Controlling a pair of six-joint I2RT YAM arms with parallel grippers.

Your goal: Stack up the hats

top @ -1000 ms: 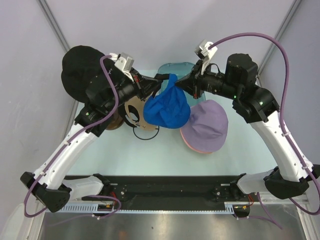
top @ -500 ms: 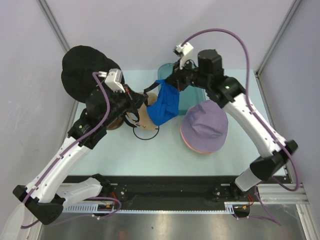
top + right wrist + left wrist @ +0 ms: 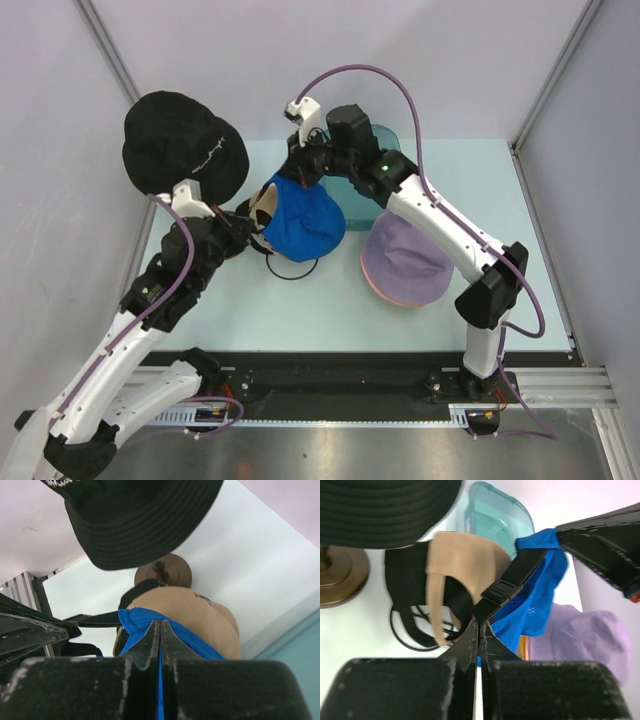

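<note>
two jaws pinch blue cap (image 3: 302, 222), strap (image 3: 512, 577) end pointing left

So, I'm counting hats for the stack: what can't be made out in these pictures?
Hats under the lavender hat: top view, it covers all but a pink rim, so their number is unknown.
Tan cap: top view, mostly under the blue cap; whether the two touch is unclear.
Black hat lettering: too small to read in the top view, cut off by the upper edge in the right wrist view.
</note>
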